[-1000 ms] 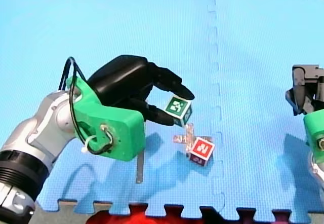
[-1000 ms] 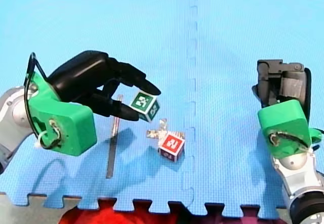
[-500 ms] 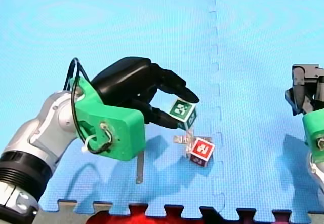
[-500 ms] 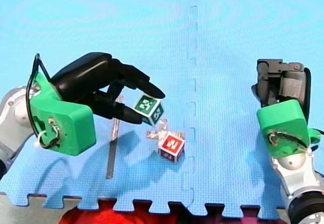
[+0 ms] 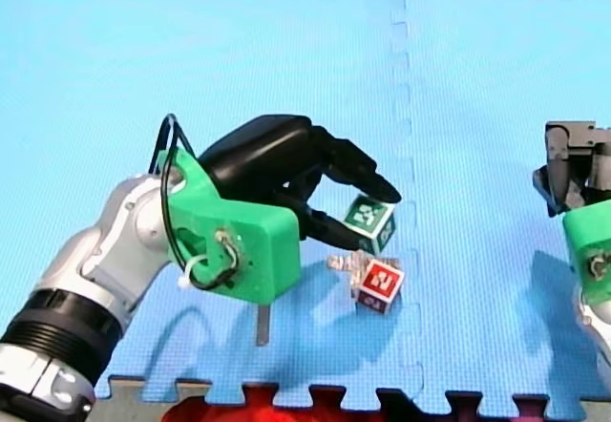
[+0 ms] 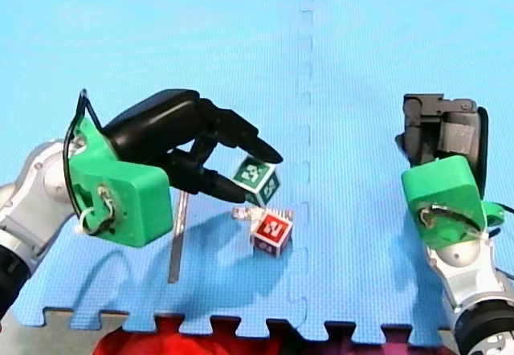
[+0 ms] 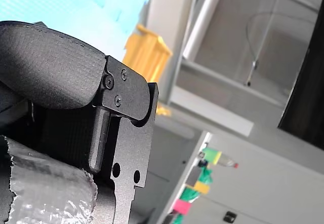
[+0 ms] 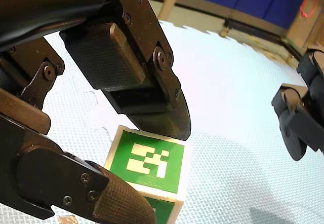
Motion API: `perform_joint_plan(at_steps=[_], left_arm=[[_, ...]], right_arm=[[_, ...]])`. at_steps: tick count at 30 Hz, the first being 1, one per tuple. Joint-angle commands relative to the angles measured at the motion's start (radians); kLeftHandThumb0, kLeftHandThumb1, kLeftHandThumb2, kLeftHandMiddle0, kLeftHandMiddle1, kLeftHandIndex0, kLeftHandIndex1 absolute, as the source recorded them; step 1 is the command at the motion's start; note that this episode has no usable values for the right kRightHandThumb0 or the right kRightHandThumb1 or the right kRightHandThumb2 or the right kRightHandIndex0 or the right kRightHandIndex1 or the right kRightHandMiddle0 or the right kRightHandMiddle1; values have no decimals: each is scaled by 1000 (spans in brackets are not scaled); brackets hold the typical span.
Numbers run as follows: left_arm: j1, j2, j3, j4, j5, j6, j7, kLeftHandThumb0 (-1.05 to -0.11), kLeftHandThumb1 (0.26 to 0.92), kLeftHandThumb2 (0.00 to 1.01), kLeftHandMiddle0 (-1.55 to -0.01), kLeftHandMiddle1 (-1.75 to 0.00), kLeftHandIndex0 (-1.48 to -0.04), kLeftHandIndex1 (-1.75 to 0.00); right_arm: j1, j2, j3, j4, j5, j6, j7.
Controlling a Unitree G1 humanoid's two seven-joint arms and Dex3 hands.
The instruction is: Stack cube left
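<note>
1. The blue foam puzzle mat [image 6: 361,66] covers the whole work place.
2. The robot's left hand [image 6: 173,142], with black fingers and a green wrist block, reaches in from the left above the mat.
3. A thin grey strip [image 6: 177,242] lies flat on the mat, partly under this hand.
4. The left hand's fingertips [image 8: 172,122] pinch the small green cube [image 6: 257,180] from two sides, one on top and one below.
5. The green cube is up in the air and tilted. It is just above the red cube and a bit to its left. I cannot tell if the two cubes touch.
6. Each green face that shows has a sticker with a white blocky code mark.
7. A crinkly bit of shiny tape [image 6: 241,212] lies on the mat beside the red cube.
8. The small red cube [image 6: 271,233] sits on the mat near its front edge. Its top has a white blocky code mark too.
9. The robot's right hand [image 6: 440,134] is far to the right, well apart from both cubes. It holds nothing. I cannot tell if it is open or closed.
</note>
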Motion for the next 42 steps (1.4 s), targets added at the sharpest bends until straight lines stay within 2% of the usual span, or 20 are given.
perform_joint_plan(at_steps=[1,12,20,31,42], left_arm=[[-13,-1,-2,24,-4,-14,-6,-493,835,2,-860,-1746,-1287,-22],[-42,-6,-18,85,26,-40,0,-494,833,0,-848,-1746,-1281,-15],[-52,-17,-38,152,64,-59,41,-502,834,0,-842,-1746,-1278,-11],[-102,-31,-55,247,97,-74,77,-497,832,0,-850,-1746,-1277,-8],[-110,-35,-66,263,102,-82,85,-502,830,0,-863,-1746,-1282,-8]], right_arm=[[-5,-3,0,1,0,5,-7],[-7,-7,2,-9,-2,5,-13],[-12,-11,8,-16,-10,17,-23],[-27,-5,13,-2,-13,22,-34],[-37,2,15,5,-12,25,-39]])
